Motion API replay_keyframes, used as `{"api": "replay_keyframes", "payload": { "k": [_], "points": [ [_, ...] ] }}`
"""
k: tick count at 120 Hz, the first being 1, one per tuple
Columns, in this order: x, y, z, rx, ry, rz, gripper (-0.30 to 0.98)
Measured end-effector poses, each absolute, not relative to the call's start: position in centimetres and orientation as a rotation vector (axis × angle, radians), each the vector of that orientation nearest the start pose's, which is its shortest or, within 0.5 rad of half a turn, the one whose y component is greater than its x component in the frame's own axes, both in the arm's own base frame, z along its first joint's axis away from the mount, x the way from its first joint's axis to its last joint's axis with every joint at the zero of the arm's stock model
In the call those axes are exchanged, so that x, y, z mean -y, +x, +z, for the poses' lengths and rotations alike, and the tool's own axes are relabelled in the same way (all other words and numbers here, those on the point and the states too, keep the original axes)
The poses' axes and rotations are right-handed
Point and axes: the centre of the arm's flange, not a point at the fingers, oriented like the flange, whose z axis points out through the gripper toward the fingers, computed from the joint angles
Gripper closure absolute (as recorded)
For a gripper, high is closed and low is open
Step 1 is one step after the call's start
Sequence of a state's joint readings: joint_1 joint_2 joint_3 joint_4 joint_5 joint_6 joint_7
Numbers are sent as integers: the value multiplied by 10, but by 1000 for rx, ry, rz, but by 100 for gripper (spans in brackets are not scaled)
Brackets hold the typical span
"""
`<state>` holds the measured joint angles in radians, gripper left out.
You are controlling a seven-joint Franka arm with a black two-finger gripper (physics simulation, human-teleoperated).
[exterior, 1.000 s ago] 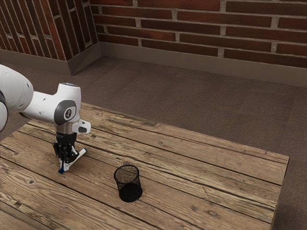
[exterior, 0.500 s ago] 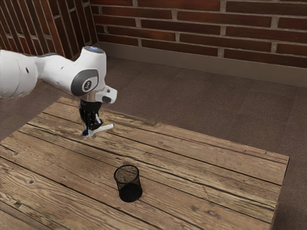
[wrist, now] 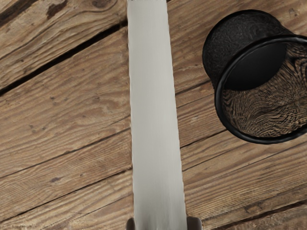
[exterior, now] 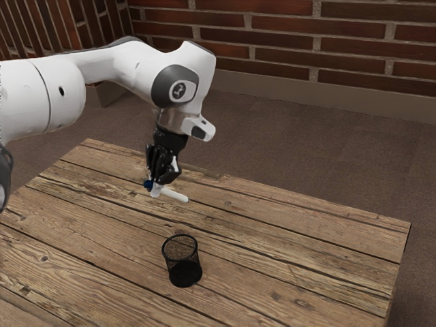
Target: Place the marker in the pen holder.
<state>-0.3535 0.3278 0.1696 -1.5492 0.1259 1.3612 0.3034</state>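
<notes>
Gripping a smooth, straight marker (wrist: 156, 115)

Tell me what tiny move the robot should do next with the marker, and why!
I'd probably ease my gripper sideways toward the pen holder, without lowering it. The marker is pinched and up off the table, but it isn't over the holder's open top: the wrist view shows the holder beside it.

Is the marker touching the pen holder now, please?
Apart. The exterior view shows bare wood between the marker and the pen holder's rim.
</notes>
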Motion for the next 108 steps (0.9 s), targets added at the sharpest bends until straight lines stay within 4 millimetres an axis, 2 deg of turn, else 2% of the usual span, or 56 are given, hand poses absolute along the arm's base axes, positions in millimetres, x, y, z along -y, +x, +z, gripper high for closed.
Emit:
{"api": "replay_keyframes", "payload": {
  "k": [17, 35, 59, 81, 108],
  "points": [
    [120, 562, 431, -674, -2805, 976, 79],
    [141, 538, 440, -676, -2784, 1114, 79],
    [148, 517, 427, -620, -2738, 1293, 79],
    [157, 513, 425, -595, -2713, 1328, 79],
    [153, 543, 413, -533, -2727, 1269, 78]
  ]
}}
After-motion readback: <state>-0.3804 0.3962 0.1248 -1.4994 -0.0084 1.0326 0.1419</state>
